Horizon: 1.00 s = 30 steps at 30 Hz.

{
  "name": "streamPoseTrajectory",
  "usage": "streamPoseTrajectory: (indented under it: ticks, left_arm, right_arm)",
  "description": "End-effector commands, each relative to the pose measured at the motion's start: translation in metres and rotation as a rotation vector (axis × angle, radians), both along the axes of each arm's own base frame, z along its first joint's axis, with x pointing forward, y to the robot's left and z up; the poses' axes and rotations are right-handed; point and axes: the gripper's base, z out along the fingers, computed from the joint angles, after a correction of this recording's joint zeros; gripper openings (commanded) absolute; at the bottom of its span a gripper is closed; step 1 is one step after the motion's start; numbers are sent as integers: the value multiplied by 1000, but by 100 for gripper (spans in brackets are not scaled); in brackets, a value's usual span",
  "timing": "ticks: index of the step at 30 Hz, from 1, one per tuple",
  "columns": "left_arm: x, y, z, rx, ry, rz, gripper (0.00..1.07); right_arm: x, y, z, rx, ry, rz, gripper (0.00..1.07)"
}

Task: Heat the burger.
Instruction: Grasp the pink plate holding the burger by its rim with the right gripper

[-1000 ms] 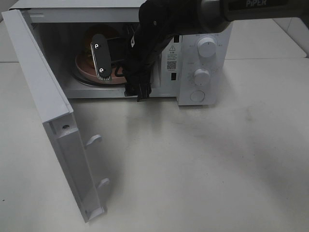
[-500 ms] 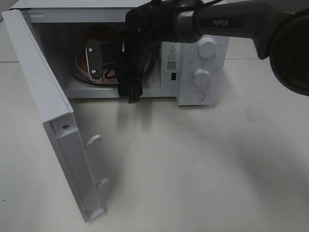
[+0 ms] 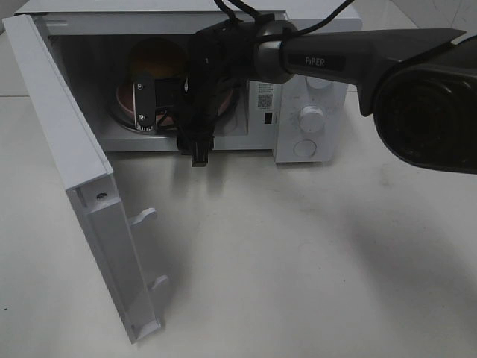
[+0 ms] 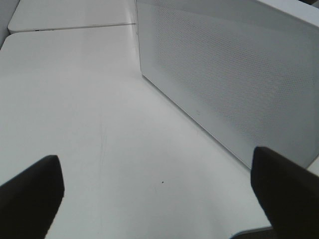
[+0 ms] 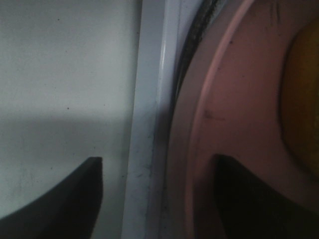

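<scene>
The burger [image 3: 158,60], with its golden-brown bun, sits on the pink plate [image 3: 123,101] inside the open white microwave [image 3: 309,149]. My right gripper [image 3: 158,108] reaches in through the opening; its fingers stand apart astride the plate's near rim. In the right wrist view, one finger is over the pink plate [image 5: 234,99], and the other is over the white surface beside the sill, so my right gripper [image 5: 157,199] is open. The bun [image 5: 305,99] shows at that view's edge. My left gripper [image 4: 159,199] is open and empty over the table, beside a perforated white panel [image 4: 234,74].
The microwave door [image 3: 71,142] stands swung open to the left, with its latch hooks [image 3: 145,216] pointing toward the table's middle. Two knobs [image 3: 311,117] and a button are on the right control panel. The right arm [image 3: 350,60] crosses above the microwave.
My right gripper has moved left and deeper into the microwave, toward the plate. The arm has swung further across the view.
</scene>
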Motion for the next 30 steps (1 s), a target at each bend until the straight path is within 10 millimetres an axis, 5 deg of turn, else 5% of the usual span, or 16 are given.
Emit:
streamPoseTrajectory:
  ticks: [1, 4, 5, 6, 30]
  left_arm:
    - [-3, 0, 0, 0, -29, 4, 96]
    - [-3, 0, 0, 0, -29, 4, 96]
    - [-3, 0, 0, 0, -29, 4, 96]
    - [-3, 0, 0, 0, -29, 4, 96]
    - [-3, 0, 0, 0, -29, 4, 96]
  right_arm:
    - [0, 0, 3, 8, 8, -10, 32]
    - [0, 0, 3, 4, 13, -10, 24]
    - [0, -1, 3, 3, 14, -11, 3]
    - [-1, -1, 2, 3, 19, -13, 0]
    - [-7, 1, 9, -11, 46, 2, 0]
